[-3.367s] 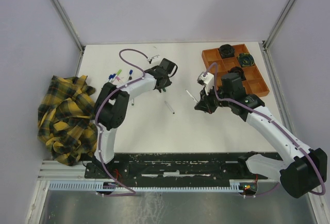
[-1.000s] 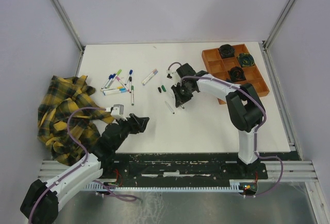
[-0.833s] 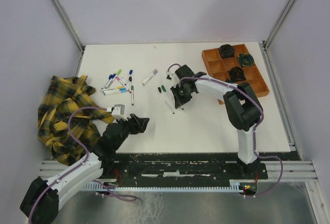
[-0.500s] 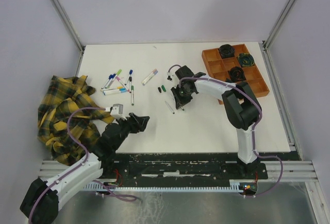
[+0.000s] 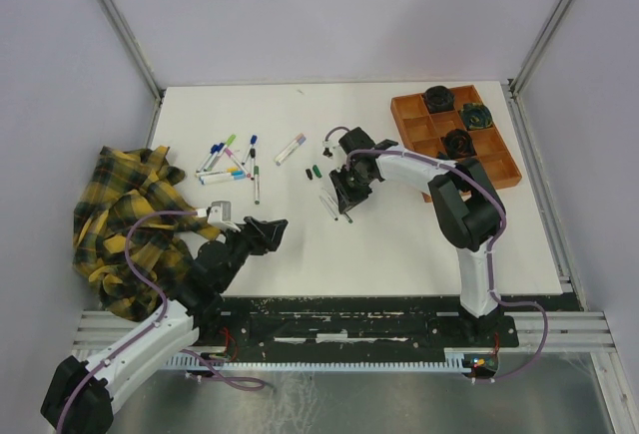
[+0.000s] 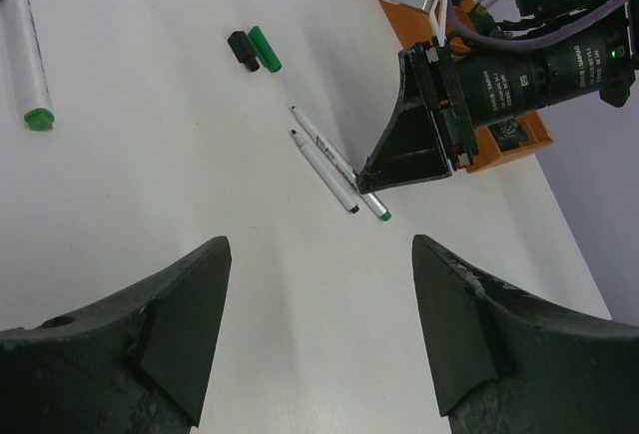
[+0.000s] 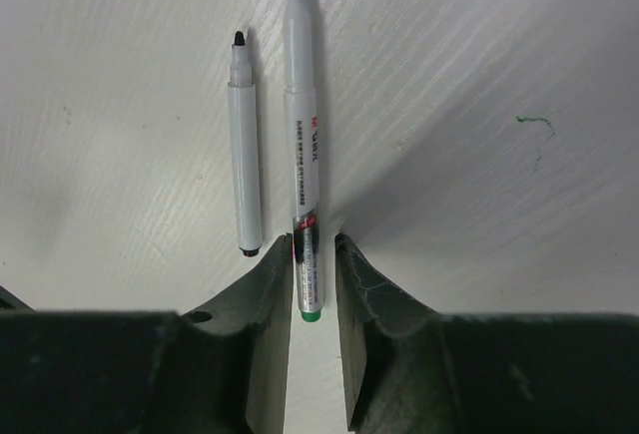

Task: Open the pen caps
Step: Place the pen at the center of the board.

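Two uncapped white pen barrels [image 7: 245, 155] lie side by side on the table. The green-ended barrel [image 7: 305, 155] has its tail between my right gripper's [image 7: 313, 264] fingers, with a thin gap at each side, so the jaws are slightly open. In the top view the right gripper [image 5: 345, 195] is low over these barrels [image 5: 328, 205]. A loose green pen cap [image 6: 265, 48] and a black one [image 6: 243, 51] lie just beyond them. Several capped pens [image 5: 228, 160] lie in a cluster at the back left. My left gripper [image 5: 272, 231] hovers wide open and empty near the front.
An orange compartment tray [image 5: 499, 160] holding black round objects stands at the back right, close to the right arm. A yellow plaid cloth [image 5: 130, 224] is bunched at the table's left edge. Two pens lie side by side behind the loose caps.
The right gripper's jaws have parted from the green-ended barrel, which now lies on the table beside the other one. The left gripper has moved a good way.
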{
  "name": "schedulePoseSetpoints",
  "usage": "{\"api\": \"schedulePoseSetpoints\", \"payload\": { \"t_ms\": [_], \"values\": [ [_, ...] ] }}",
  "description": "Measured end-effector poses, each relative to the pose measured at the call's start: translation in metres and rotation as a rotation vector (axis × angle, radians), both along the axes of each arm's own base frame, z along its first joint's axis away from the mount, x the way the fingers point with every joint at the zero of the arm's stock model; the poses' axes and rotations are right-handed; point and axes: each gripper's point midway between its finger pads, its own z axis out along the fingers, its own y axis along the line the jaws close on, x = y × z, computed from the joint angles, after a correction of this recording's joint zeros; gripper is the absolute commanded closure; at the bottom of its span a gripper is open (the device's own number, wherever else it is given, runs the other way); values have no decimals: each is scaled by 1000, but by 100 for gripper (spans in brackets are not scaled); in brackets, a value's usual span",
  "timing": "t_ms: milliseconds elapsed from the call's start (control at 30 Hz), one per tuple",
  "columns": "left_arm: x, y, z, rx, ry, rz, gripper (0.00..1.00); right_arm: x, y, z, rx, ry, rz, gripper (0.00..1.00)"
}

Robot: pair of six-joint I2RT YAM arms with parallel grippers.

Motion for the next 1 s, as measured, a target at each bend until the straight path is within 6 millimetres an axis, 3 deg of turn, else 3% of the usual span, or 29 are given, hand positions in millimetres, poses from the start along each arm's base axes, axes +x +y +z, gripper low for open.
{"api": "schedulePoseSetpoints", "payload": {
  "t_ms": [733,833,1000],
  "values": [
    [0,-1,-1,2,3,-4,20,-8,1,6,15,29,42,64],
    [-1,-1,-4,7,12,-10,20,-10,0,16,30,20,62,64],
    [-1,-2,-18,47,54,-14,20,-12,0,52,95,-34,132,63]
  ]
}}
